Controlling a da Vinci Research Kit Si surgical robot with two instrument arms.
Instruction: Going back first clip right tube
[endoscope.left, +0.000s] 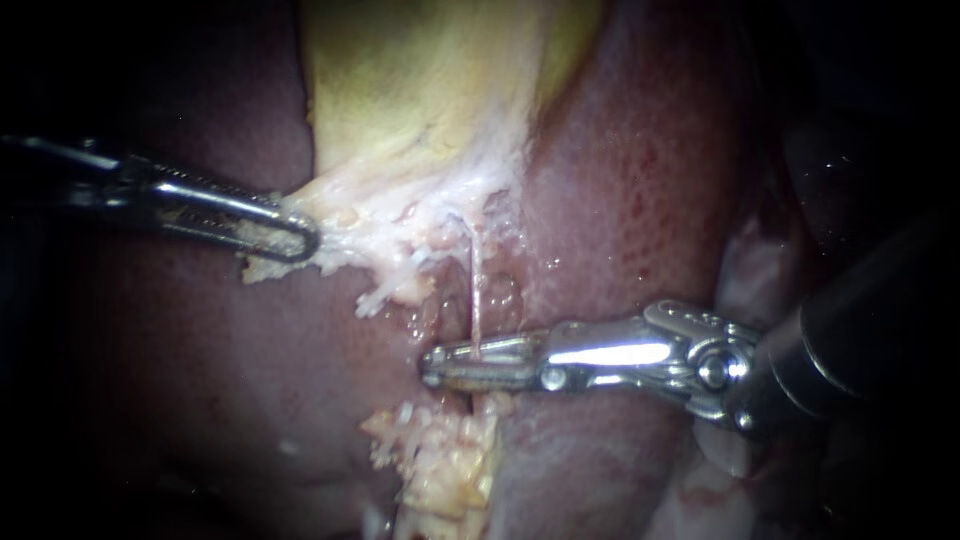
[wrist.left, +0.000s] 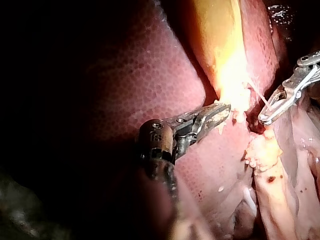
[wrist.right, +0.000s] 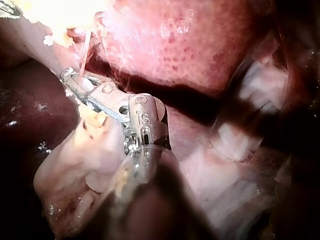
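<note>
— Where is the thin tube (endoscope.left: 477, 290)?
— It hangs from the gallbladder (endoscope.left: 430, 80), out of its pale, ragged fringe (endoscope.left: 400, 215). It runs straight away from the gallbladder as one taut, glassy pink thread over the mottled liver (endoscope.left: 620, 200).
— And the right instrument (endoscope.left: 470, 365)?
— Its tool sits at the end of the tube farthest from the gallbladder, crosswise to the tube's long axis. The two steel bars stand narrowly apart with the tube passing between them, and I judge it isn't pinched. I cannot pick out a clip on the tube.
— So what does backing out turn on?
— Probably drawing the tool off along its own shaft, away from the tube, without dragging the thread along. It looks thin enough to tear.
— The left instrument (endoscope.left: 295, 238)?
— At the gallbladder's fringe, on the side away from the right instrument, with its tool closed on that stringy white tissue. It is the farther one from the tube.
— Anything beyond the right tool?
— A crumbly yellow lump (endoscope.left: 445, 470), just past it from the gallbladder.
</note>
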